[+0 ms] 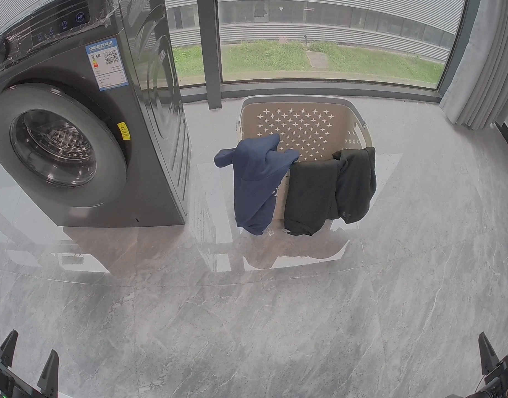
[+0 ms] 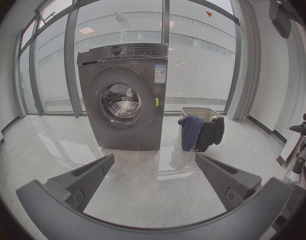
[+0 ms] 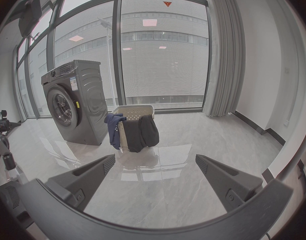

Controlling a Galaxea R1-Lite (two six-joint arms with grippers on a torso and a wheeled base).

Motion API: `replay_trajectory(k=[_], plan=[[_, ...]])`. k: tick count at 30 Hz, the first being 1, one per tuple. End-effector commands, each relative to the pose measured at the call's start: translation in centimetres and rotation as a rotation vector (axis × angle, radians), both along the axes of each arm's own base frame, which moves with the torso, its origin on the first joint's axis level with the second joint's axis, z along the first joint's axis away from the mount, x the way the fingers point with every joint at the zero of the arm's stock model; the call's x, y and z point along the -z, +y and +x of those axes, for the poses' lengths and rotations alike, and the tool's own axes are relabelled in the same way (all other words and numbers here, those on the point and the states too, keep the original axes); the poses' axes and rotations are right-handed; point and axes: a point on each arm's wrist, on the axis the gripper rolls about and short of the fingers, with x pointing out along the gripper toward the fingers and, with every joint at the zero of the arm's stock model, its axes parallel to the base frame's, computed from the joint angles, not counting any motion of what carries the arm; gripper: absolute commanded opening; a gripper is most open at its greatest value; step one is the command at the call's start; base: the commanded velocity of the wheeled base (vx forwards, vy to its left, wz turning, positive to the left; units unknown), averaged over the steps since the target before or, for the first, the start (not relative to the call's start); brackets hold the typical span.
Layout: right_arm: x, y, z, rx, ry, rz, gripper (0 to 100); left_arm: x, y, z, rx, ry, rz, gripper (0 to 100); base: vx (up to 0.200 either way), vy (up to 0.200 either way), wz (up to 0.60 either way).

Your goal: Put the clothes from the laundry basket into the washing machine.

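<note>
The washing machine stands at the far left with its round door apparently shut, so nothing can go in until it is opened, and a swinging door may well need part of the gap between the machine and the laundry basket to its right. The clothes hang over the basket's near rim: a blue garment at the left corner, trailing low outside, and two dark garments beside it, overlapping. Pulling one could drag its neighbours onto the floor, or tip the basket if it is as light as it looks, and a loosely pinched fold may slip on the way across. The left fingers and right fingers are both spread wide and hold nothing, low at the near edge and well apart from the basket. Bare glossy floor lies between, giving ample room; the window frame is close behind the basket and a curtain hangs at the far right.
</note>
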Motion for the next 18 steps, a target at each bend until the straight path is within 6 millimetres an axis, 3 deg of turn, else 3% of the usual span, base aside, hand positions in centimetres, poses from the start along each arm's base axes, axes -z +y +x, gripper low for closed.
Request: replay_trajectory(k=[1, 8, 18], plan=[[0.53, 0.00, 0.00, -0.001, 0.000, -0.001, 100, 0.48, 0.00, 0.02, 0.000, 0.003, 0.000, 100, 0.000, -0.200, 0.00], [0.53, 0.00, 0.00, -0.001, 0.000, 0.001, 100, 0.48, 0.00, 0.02, 0.000, 0.003, 0.000, 100, 0.000, -0.200, 0.00], [0.53, 0.00, 0.00, -0.001, 0.000, -0.001, 100, 0.48, 0.00, 0.02, 0.000, 0.003, -0.001, 100, 0.000, 0.000, 0.00]])
